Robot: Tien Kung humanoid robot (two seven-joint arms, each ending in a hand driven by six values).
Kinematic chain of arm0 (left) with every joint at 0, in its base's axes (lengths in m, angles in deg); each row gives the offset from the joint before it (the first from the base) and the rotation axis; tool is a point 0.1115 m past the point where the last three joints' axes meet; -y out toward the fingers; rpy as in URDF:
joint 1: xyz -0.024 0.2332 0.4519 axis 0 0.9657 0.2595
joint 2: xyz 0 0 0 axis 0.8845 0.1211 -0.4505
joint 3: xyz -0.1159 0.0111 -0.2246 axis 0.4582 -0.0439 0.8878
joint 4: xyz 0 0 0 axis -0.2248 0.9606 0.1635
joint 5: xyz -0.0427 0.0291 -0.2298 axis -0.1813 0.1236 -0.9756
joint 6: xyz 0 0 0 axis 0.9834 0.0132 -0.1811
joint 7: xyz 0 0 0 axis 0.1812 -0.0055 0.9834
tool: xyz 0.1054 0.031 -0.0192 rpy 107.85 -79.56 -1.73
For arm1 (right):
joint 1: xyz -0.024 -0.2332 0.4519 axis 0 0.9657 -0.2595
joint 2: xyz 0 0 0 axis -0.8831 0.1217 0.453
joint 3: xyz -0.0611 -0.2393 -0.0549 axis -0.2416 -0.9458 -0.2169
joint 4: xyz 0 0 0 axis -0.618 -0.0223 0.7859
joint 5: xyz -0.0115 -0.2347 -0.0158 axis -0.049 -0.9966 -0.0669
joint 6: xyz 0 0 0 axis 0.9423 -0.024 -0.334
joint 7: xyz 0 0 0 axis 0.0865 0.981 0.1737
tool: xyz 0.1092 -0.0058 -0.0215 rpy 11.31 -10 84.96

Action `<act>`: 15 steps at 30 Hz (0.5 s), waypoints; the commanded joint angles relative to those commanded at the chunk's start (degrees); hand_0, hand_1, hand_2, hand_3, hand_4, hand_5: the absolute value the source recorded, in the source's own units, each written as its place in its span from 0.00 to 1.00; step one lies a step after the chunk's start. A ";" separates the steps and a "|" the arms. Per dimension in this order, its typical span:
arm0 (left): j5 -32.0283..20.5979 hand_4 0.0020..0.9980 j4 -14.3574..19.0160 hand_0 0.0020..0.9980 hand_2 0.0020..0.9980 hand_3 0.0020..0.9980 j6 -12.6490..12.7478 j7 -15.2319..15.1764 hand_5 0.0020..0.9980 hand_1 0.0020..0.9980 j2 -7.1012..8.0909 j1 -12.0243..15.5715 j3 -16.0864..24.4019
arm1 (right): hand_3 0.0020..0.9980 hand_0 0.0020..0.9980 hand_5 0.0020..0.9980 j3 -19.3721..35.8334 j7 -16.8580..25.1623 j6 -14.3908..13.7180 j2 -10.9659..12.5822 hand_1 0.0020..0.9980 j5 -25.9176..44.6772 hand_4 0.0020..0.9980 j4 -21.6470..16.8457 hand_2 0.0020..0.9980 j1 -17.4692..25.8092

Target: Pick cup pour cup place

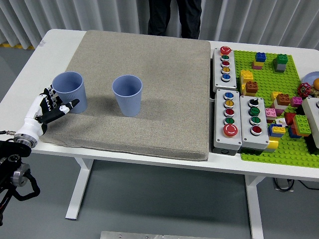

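Note:
Two blue cups stand upright on the grey mat (149,64). The left cup (70,91) is near the mat's left edge, the other cup (127,95) a little to its right. My left hand (54,105) comes in from the lower left, fingers spread, its fingertips right at the left cup's lower left side. It holds nothing. Whether it touches the cup is unclear. The right hand is out of view.
Three grey button boxes (225,63) sit right of the mat. A green baseplate (259,149) with several toy bricks fills the right side. A person's legs (174,17) show beyond the far edge. The white table (30,64) has its edge left of the mat.

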 joint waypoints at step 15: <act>0.38 0.98 -2.34 0.90 1.00 1.00 0.03 0.18 0.29 0.89 -0.75 -2.50 -0.64 | 0.70 0.72 0.30 -0.02 -0.03 0.09 0.10 0.69 0.01 0.31 0.00 0.74 -0.31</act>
